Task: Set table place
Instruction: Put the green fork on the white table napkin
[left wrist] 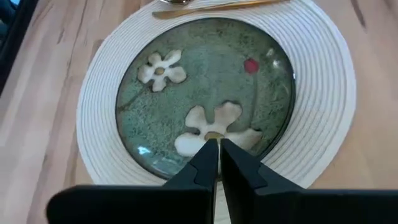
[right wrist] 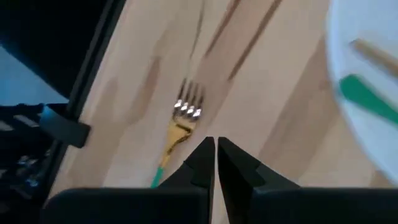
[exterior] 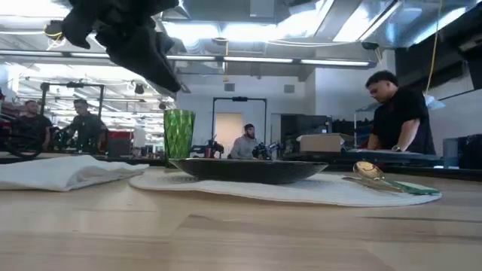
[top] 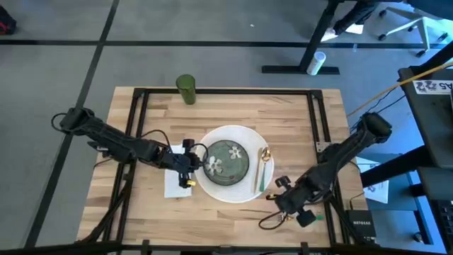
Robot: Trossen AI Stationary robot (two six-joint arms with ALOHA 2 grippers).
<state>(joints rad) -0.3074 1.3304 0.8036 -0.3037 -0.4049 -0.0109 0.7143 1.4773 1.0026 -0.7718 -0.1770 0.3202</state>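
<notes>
On the table, a light-wood top with thin black rails, a round white woven placemat lies around the middle. A shallow green plate painted with pale flowers sits on the mat and holds nothing. Along the mat's right side lie a gold spoon and a green-handled utensil I cannot identify. A folded white napkin lies just beside the mat's left edge, and a ribbed green cup stands upright at the back edge; I cannot see inside it. My left gripper hangs over the mat's left rim, fingers pressed together on nothing. My right gripper is near the front right corner with fingers together, a gold fork with a green handle lying on the wood just beyond them. I can read no writing on any of these things.
</notes>
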